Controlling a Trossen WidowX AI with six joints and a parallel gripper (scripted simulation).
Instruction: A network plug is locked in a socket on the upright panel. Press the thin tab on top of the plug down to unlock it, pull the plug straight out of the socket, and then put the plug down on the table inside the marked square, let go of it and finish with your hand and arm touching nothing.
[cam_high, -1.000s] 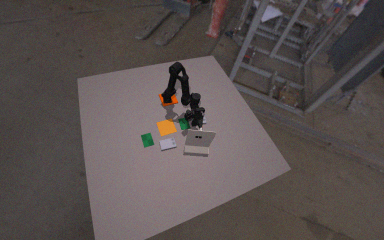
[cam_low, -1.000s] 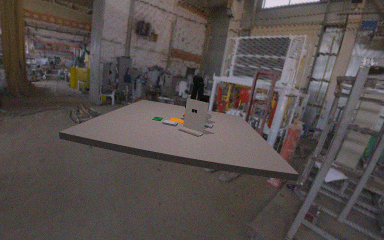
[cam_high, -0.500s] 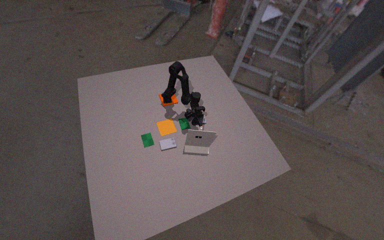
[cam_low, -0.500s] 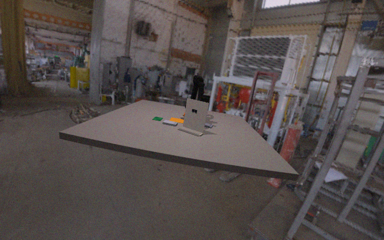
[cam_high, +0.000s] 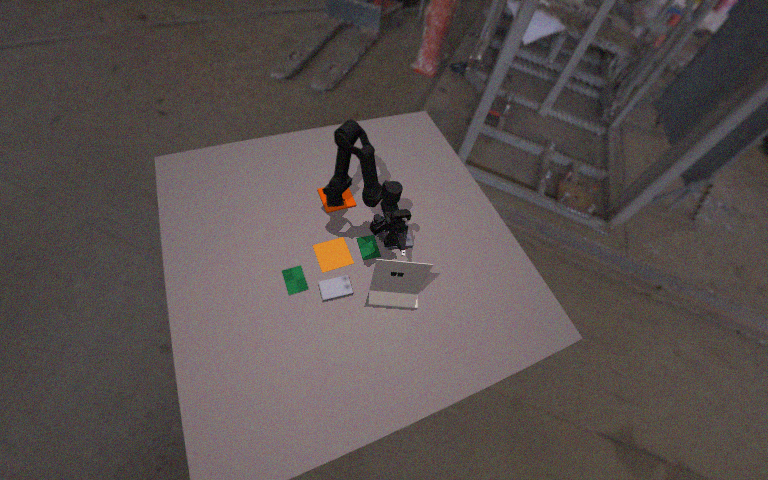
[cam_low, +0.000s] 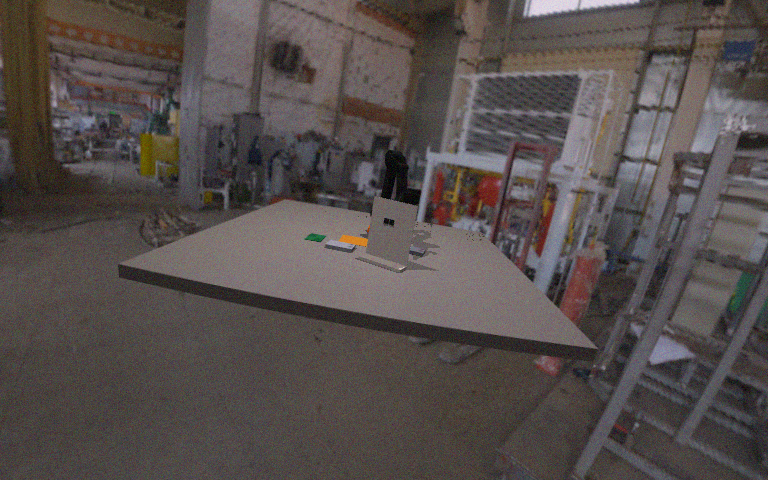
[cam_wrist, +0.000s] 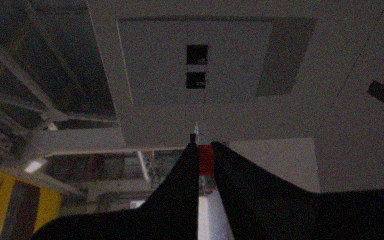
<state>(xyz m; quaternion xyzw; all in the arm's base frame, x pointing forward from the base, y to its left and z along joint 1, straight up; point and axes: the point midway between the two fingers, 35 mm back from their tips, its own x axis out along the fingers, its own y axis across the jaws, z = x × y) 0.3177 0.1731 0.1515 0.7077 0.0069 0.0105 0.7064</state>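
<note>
Workshop clutter surrounds the pale surface (cam_high: 254, 367) (cam_low: 283, 283). Beyond the claw (cam_high: 400, 245) (cam_wrist: 203, 149), the upright panel (cam_high: 390, 284) (cam_low: 390, 240) (cam_wrist: 230, 55) hides it from the exterior view. Close up, the wrist view shows a red-marked plug (cam_wrist: 206, 160) pinched between nearly closed fingers, apart from the panel's dark openings (cam_high: 397, 273) (cam_low: 388, 221) (cam_wrist: 197, 54); its tab is indistinct.

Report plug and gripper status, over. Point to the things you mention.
Gripper (cam_high: 402, 249) (cam_wrist: 203, 149) shut on plug (cam_high: 403, 253) (cam_wrist: 206, 160). Plug out of panel (cam_high: 396, 283) (cam_low: 390, 240) (cam_wrist: 155, 60), both openings vacant. Marked square not reached; green board (cam_high: 368, 247) near gripper, possible snag.
</note>
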